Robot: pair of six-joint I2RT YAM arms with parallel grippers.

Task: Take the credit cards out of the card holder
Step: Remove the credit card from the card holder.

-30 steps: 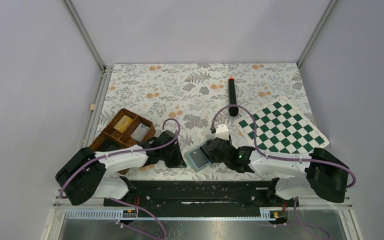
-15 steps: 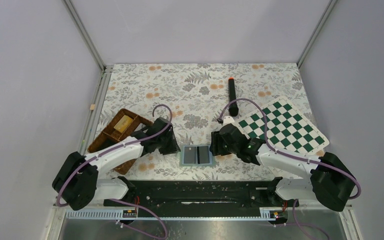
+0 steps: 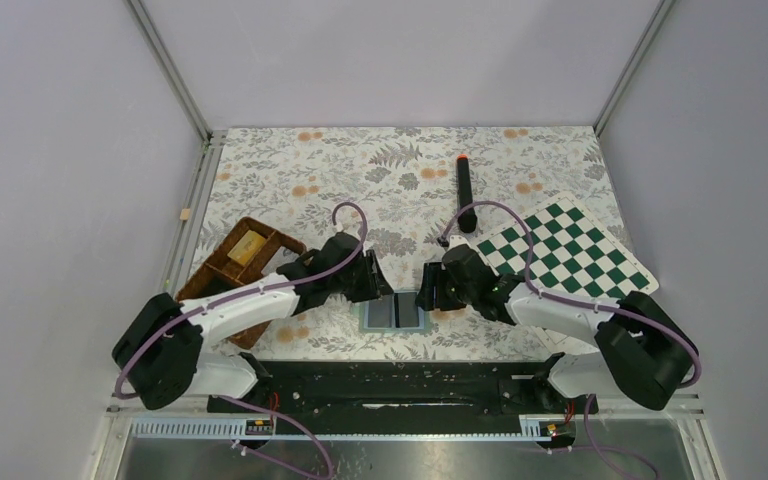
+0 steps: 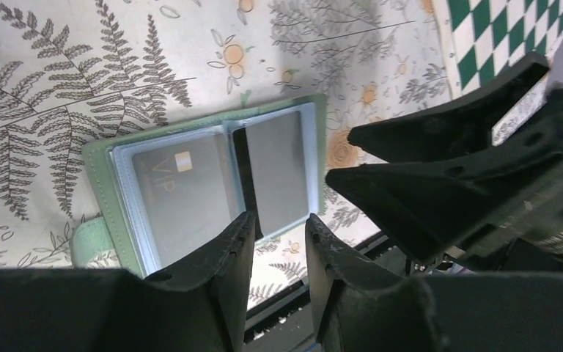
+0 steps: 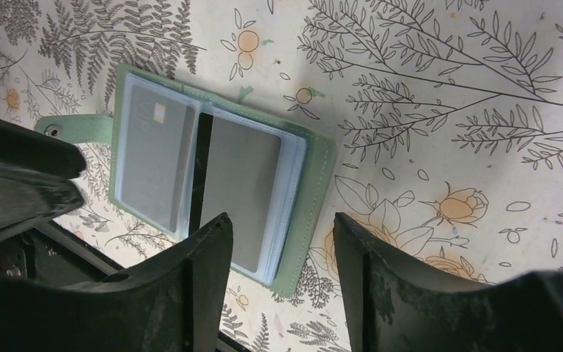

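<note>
Floral tablecloth (image 3: pixel 380 180) near front edge carries card holder (image 3: pixel 393 312), lying open flat; two grey credit cards (image 4: pixel 183 192) inside clear sleeves, one per panel; left gripper (image 4: pixel 278 224) just above it, jaws apart, empty; right gripper (image 5: pixel 280 224) just right, jaws wide apart, empty

Pale lilac walls (image 3: pixel 60 150) enclose a floral tabletop (image 3: pixel 380 170).

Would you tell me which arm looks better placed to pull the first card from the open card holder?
Probably the right. The right gripper is open wide at an edge of the card holder, with a grey card showing between its fingers. The left gripper is open more narrowly, near the fold.
</note>
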